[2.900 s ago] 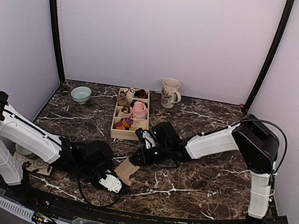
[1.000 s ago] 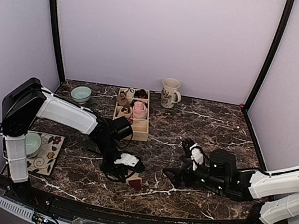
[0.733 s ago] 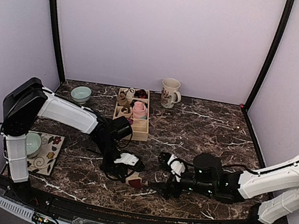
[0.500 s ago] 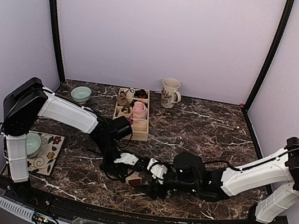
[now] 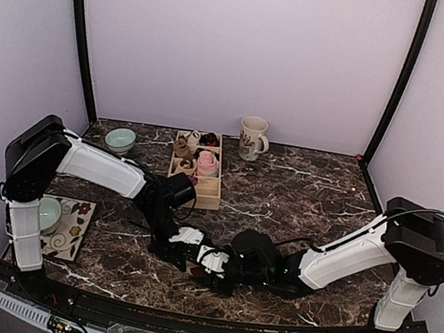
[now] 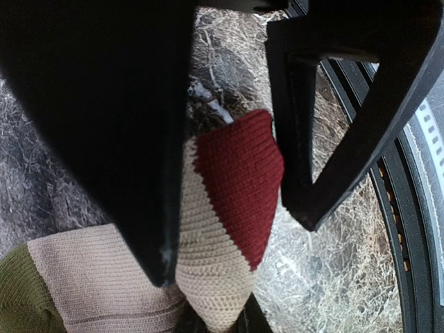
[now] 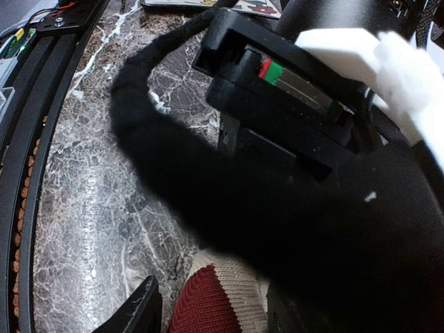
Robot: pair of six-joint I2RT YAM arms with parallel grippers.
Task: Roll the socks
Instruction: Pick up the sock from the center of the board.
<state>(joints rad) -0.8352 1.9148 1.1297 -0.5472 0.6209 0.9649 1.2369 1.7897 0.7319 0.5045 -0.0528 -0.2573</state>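
Right gripper swept left across dark marble table to meet left gripper. Left fingers narrow, pinching 1 beige knit sock with dark red toe. Right fingers part-open, straddling that toe. Sock low at table's front centre.

Scanning every view for lettering: nothing legible anywhere. The mug, well beyond the left gripper at the far edge, carries reddish marks, too small to read as words. The patterned mat, well off to that gripper's left, shows coloured shapes only, no letters I can make out. Up close in the right wrist view, a red and green patch sits on the left gripper's black body, with no characters on it.
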